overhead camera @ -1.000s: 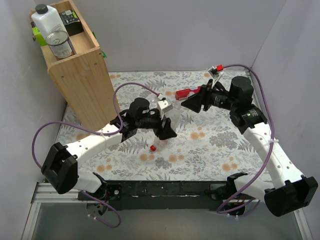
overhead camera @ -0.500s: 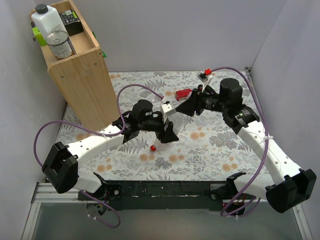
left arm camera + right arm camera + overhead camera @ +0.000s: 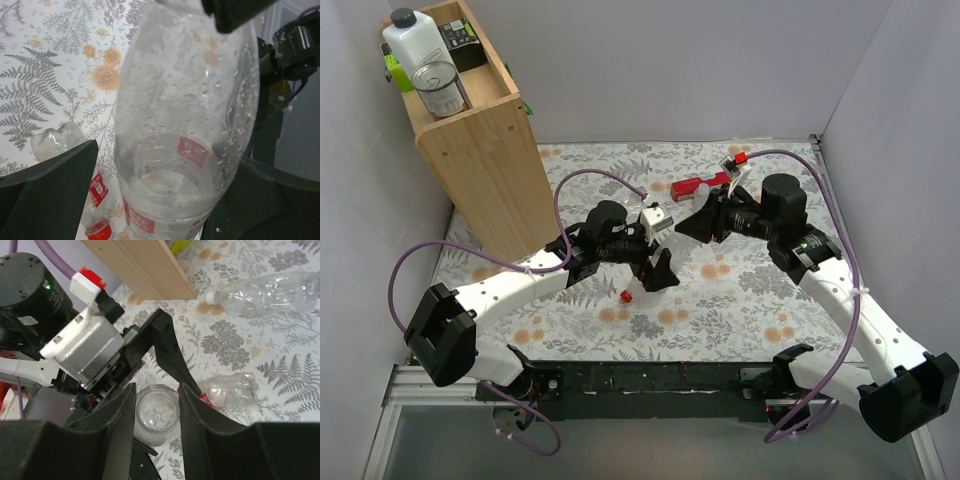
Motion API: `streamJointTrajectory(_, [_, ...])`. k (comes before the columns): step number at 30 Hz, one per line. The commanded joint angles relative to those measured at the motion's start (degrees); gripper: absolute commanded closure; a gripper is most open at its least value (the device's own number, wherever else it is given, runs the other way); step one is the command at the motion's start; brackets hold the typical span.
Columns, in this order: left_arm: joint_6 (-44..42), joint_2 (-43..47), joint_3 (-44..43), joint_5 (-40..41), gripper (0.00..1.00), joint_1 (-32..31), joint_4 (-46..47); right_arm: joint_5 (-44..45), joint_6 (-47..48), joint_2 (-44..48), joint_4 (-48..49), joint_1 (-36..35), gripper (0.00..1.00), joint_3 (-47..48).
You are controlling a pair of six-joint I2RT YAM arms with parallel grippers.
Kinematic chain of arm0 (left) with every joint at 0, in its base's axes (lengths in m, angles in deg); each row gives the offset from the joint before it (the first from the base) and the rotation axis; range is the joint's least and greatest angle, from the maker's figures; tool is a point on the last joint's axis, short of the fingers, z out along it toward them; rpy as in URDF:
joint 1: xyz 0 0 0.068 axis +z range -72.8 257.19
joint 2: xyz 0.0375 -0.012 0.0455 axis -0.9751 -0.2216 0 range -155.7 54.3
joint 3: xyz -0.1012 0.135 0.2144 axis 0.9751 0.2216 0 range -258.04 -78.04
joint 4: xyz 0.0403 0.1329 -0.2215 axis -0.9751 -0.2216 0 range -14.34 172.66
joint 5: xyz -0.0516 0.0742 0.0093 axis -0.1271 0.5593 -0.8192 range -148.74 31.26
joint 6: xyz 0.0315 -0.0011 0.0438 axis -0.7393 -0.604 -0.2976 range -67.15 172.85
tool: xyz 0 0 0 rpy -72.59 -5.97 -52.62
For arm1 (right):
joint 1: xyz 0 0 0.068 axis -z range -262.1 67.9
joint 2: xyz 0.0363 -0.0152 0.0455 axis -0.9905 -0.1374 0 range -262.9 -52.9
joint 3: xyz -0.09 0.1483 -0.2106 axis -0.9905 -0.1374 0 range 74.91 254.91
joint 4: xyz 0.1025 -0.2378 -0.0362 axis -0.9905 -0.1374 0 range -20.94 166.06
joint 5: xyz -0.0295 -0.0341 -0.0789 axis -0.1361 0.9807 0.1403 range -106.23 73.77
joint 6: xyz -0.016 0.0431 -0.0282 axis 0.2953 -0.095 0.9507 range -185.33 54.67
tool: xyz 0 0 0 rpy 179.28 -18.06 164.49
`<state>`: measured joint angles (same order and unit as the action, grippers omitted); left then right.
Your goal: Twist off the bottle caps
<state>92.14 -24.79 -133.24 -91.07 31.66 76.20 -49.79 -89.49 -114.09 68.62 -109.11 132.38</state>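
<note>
A: From above, our left end effector point(image 3: 656, 268) sits mid-frame, open around the held bottle point(image 3: 667, 244). Our right end effector point(image 3: 686, 224) is just to its upper right, nose toward that bottle. Where is a cap?

B: One red cap point(image 3: 625, 296) shows just below and left of the left end effector. It is on a crushed bottle point(image 3: 635, 291) lying on the bench point(image 3: 750, 290). The long red box point(image 3: 700, 186) above centre is not ours to touch.

A: In the left wrist view the held bottle fills the centre with a dark finger on either side, but we are not clamped on it. The red cap sits at the bottom edge, left of centre, on the crushed bottle.

B: In the right wrist view our two fingers flank a round, clear end of the held bottle at lower centre. They are closed on it. That end is not red, and we cannot tell whether it is the base or a bare neck. A third bottle point(image 3: 270, 292) lies at upper right.

A: We judge this is a handover, with the left arm letting go and the right taking the bottle.

B: Next we would need to confirm which end carries a cap. Then the right carries the bottle away while the left stays open.
</note>
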Motion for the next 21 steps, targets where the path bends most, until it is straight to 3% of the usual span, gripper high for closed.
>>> streamJointTrajectory(1, [0.70, 1.92, -0.96, 4.38, 0.02, 0.28, 3.20, 12.59, 3.84, 2.91, -8.18, -0.42, 0.99, 2.90])
streamJointTrajectory(3, [0.62, 3.15, -0.70, 7.18, 0.02, 0.28, 3.38, 19.81, 6.48, 3.36, -13.01, -0.42, 0.99, 6.66])
streamJointTrajectory(7, [0.53, 6.22, 0.62, 10.62, 0.02, 0.36, 4.87, 43.60, 11.59, 3.62, -22.77, -0.33, 0.99, 11.42])
streamJointTrajectory(13, [1.14, 5.01, 0.01, 11.50, 0.02, 0.63, 4.00, 64.11, 17.82, 5.11, -16.40, 0.19, 0.99, 8.72])
streamJointTrajectory(15, [1.32, 4.21, -0.87, 12.47, 0.02, 0.71, 2.78, 66.16, 21.24, 4.24, -9.74, 2.55, 0.99, 5.38])
streamJointTrajectory(21, [1.05, 3.50, -1.05, 14.06, 0.02, 0.63, 2.33, 59.67, 23.20, 1.25, 1.62, 13.36, 0.99, 0.55])
